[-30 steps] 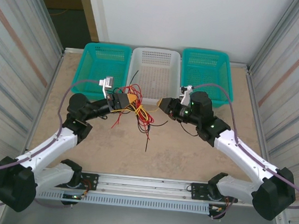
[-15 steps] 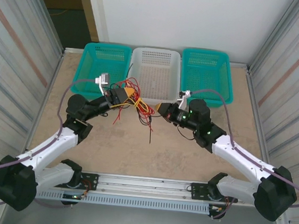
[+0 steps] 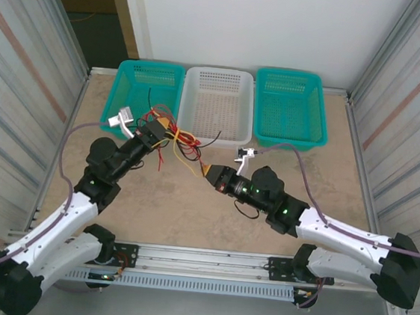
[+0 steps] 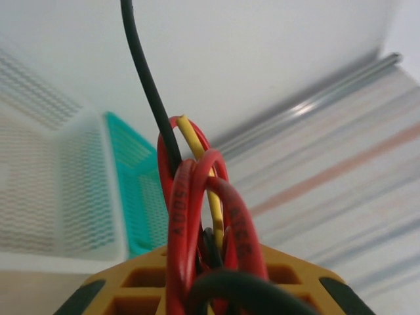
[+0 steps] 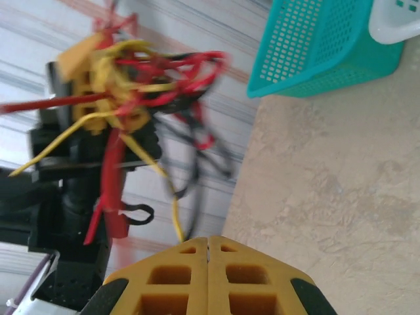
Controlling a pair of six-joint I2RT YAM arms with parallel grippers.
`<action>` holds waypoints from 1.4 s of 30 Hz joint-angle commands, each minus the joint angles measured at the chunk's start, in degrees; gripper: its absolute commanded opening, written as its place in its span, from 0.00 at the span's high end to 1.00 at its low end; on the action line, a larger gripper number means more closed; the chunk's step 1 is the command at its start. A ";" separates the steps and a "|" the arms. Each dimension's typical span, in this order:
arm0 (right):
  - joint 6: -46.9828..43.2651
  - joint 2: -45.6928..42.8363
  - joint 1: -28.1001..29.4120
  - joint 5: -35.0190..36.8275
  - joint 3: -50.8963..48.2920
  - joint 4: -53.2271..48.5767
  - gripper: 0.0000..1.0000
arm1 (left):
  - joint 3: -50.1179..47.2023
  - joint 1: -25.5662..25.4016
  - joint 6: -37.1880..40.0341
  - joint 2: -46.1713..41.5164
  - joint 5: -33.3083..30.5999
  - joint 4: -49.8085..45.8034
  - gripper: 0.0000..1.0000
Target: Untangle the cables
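Cables [image 3: 176, 137] in one tangle; three baskets [image 3: 220, 73]

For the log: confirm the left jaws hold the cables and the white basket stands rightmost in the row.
Not rightmost: the white basket stands in the middle, between teal baskets, as the top external view shows. The left jaws do hold the cables.

In the overhead view the orange-fingered left gripper [image 3: 160, 128] has swung toward the upper left, carrying the tangled bundle of thin red, yellow and black cables [image 3: 180, 138] with it. The matching right gripper [image 3: 210, 172] has dropped back toward the lower centre, its jaws now closed on one thin yellow cable [image 3: 192, 161] stretched out from the bundle.
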 commanded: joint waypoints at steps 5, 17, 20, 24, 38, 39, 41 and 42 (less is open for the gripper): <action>-14.16 -5.47 2.15 5.02 14.38 -15.96 1.00 | 1.36 0.30 8.87 -1.28 -3.05 -14.48 1.00; -17.29 -2.82 -21.15 -6.99 30.75 -31.20 1.00 | -1.81 0.41 6.77 -2.13 21.50 -7.41 1.00; -15.31 0.44 -27.87 -12.17 31.01 -32.22 1.00 | -3.81 0.34 0.19 -0.49 30.12 6.91 1.00; -12.58 3.37 -32.94 -15.82 27.71 -31.60 1.00 | -3.34 0.30 -5.46 0.17 32.78 16.13 1.00; -4.13 -4.96 -34.42 -13.09 3.82 -28.85 1.00 | 3.26 3.31 -9.15 1.25 25.41 20.22 1.00; -4.12 -6.97 -34.86 -12.37 2.83 -30.77 1.00 | 3.11 4.56 -8.95 0.94 23.98 18.37 1.00; -4.60 -10.64 -36.32 -11.18 1.69 -34.82 1.00 | 2.33 6.68 -7.93 -0.47 20.42 13.09 1.00; -4.86 -12.35 -37.75 -11.05 1.33 -36.95 1.00 | 1.72 7.42 -7.34 -1.02 18.52 11.32 1.00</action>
